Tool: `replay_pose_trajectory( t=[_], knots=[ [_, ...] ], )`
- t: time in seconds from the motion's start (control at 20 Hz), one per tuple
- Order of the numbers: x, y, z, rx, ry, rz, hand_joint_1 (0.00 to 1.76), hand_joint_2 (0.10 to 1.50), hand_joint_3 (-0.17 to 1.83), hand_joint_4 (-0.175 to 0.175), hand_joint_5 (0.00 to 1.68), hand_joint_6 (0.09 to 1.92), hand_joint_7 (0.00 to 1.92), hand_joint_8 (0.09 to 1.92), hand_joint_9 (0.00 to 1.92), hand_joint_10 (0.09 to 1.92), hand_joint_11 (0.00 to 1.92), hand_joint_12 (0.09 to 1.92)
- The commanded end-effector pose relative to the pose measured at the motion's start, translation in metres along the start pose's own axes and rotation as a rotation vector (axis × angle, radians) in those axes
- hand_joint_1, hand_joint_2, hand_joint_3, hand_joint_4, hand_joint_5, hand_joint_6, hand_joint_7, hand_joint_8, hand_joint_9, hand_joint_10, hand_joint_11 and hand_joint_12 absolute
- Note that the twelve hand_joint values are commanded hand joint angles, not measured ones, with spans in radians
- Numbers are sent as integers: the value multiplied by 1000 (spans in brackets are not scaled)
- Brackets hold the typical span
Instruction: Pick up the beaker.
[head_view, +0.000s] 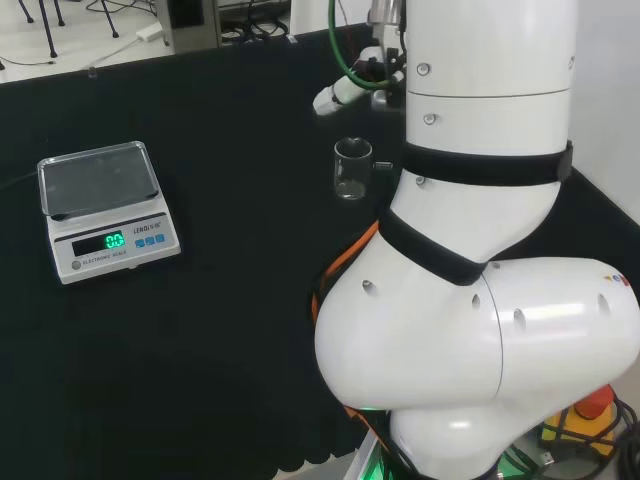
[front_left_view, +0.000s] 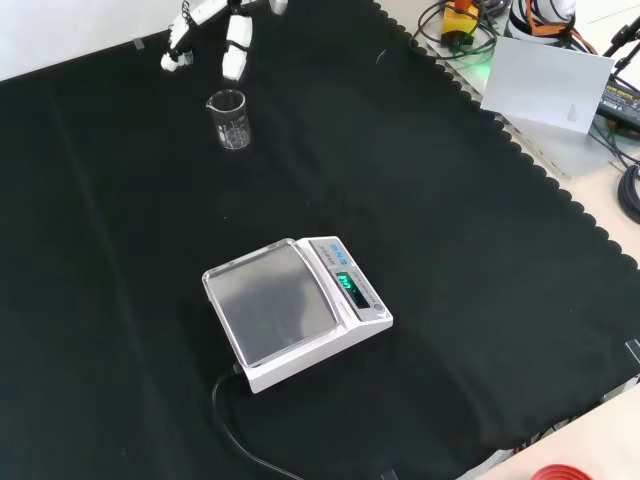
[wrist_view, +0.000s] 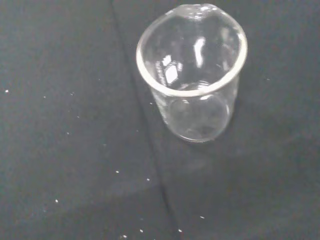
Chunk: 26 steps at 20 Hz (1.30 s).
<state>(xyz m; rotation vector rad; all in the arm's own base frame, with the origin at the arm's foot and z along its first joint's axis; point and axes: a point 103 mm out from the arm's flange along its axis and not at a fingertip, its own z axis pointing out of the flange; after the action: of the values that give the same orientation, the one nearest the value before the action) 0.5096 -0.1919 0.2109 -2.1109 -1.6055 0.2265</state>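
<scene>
A small clear glass beaker stands upright on the black cloth, empty as far as the wrist view shows. In the front view the beaker stands near the top left. The hand hangs above and just beyond it, its white fingers pointing down and relaxed, apart from the glass. In the head view white fingers of the hand show just beyond the beaker, beside the arm's big white link. Nothing is between the fingers.
A white digital scale with a steel pan stands on the cloth at the head view's left; in the front view the scale sits mid-cloth with its cable trailing toward the near edge. The cloth's scalloped edge runs along the right.
</scene>
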Motion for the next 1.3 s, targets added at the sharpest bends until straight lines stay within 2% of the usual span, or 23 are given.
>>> replay_pose_trajectory(
  t=[0.05, 0.1, 0.15, 0.3, 0.35, 0.4, 0.45, 0.5, 0.55, 0.6, 0.65, 0.7, 0.75, 0.8, 0.85, 0.9, 0.95, 1.0, 1.05, 1.1, 1.3],
  knots=[
    [-9, 25, 44, 61, 79, -46, 434, 752, 14, 14, 200, 87, 155, 737, 331, 857, 127, 1502],
    [-13, 26, 48, 54, 51, 2, 433, 749, 13, 15, 197, 87, 153, 737, 327, 857, 125, 1502],
    [-16, 26, 51, 54, 36, 20, 432, 743, 10, 17, 194, 87, 150, 736, 323, 857, 122, 1503],
    [-13, 27, 62, 63, -15, 40, 424, 726, 2, 22, 180, 87, 137, 733, 311, 860, 112, 1506],
    [-7, 28, 67, 24, -105, 141, 421, 720, -1, 24, 174, 87, 133, 732, 309, 861, 109, 1507],
    [-8, 28, 63, 188, 171, -248, 418, 715, -3, 26, 167, 87, 129, 733, 304, 867, 102, 1513],
    [-15, 36, 65, 153, 119, -151, 414, 710, -5, 28, 159, 87, 125, 733, 299, 871, 97, 1517],
    [-14, 37, 70, 132, 73, -88, 409, 705, -8, 30, 151, 87, 119, 732, 295, 873, 93, 1520],
    [-19, 38, 71, 119, 50, -58, 401, 697, -11, 33, 143, 87, 115, 731, 292, 874, 90, 1521],
    [-11, 36, 77, 99, 25, -6, 390, 689, -15, 36, 135, 87, 110, 730, 289, 875, 88, 1523],
    [-9, 33, 78, 88, 6, 16, 379, 680, -19, 38, 129, 87, 106, 728, 288, 876, 87, 1523],
    [-8, 31, 77, 80, -10, 27, 367, 672, -23, 41, 122, 87, 103, 727, 287, 877, 87, 1524],
    [-7, 29, 76, 108, 32, -55, 357, 664, -26, 43, 116, 87, 101, 727, 286, 878, 87, 1525],
    [-12, 32, 75, 107, 3, -52, 349, 659, -28, 46, 108, 87, 100, 726, 288, 879, 89, 1527],
    [-15, 30, 71, 77, -43, 11, 343, 654, -30, 48, 102, 87, 99, 726, 291, 881, 94, 1530],
    [-9, 30, 72, 61, -61, 40, 339, 650, -31, 49, 97, 87, 98, 726, 295, 883, 99, 1533],
    [-10, 30, 72, 50, -69, 50, 338, 647, -32, 50, 94, 87, 98, 726, 298, 885, 103, 1535],
    [-16, 23, 63, 116, 48, -127, 340, 646, -32, 51, 94, 87, 100, 728, 307, 888, 110, 1538],
    [2, 29, 76, 93, 22, -79, 348, 645, -32, 52, 100, 87, 107, 730, 320, 890, 125, 1541],
    [7, 30, 80, 78, -8, -39, 363, 644, -30, 54, 109, 87, 125, 732, 344, 885, 150, 1537],
    [21, 33, 89, 48, -93, 42, 403, 643, -23, 59, 126, 87, 172, 730, 398, 861, 211, 1522]
  ],
)
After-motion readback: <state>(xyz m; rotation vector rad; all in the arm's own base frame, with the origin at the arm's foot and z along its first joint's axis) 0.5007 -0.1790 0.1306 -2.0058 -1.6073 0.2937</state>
